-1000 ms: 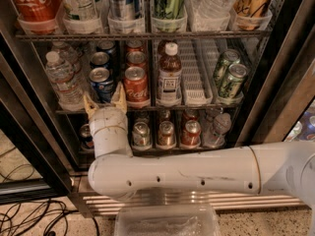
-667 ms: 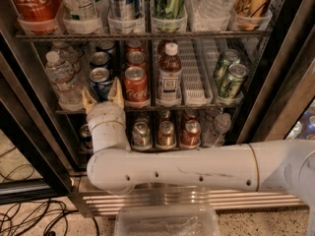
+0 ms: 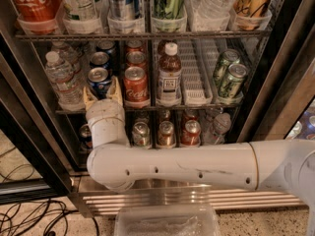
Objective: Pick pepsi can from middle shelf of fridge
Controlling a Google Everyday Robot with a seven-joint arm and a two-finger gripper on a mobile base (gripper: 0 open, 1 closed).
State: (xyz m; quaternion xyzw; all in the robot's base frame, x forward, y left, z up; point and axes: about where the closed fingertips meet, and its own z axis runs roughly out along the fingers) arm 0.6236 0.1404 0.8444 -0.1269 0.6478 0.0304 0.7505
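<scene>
Well toward 9 o'clock on the middle shelf [image 3: 197, 105] of the fridge [image 3: 275, 77], find the pepsi can [image 3: 100, 79]: upright, silver top up, first in a lane of like blue cans running back toward 12 o'clock. Flanked low down by the tan fingertips [image 3: 116, 88] of the pincer [image 3: 102, 93], spread wide, one at the can's 4 o'clock and one at its 7 o'clock. Not clamped on it; cannot tell whether touching. Just beside at 3 o'clock, a red Coca-Cola can [image 3: 136, 85]; at 9 o'clock, a water bottle [image 3: 61, 80]. Farther along toward 3 o'clock: a brown drink bottle [image 3: 170, 75], a white lane tray [image 3: 194, 77], then two green cans [image 3: 230, 80]. From the pincer down toward 6 o'clock, a white wrist bending into the white arm [image 3: 177, 163], stretched off to 3 o'clock across the lower rack's cans [image 3: 166, 133]. At 7 o'clock on the floor, dark cables [image 3: 29, 215].
</scene>
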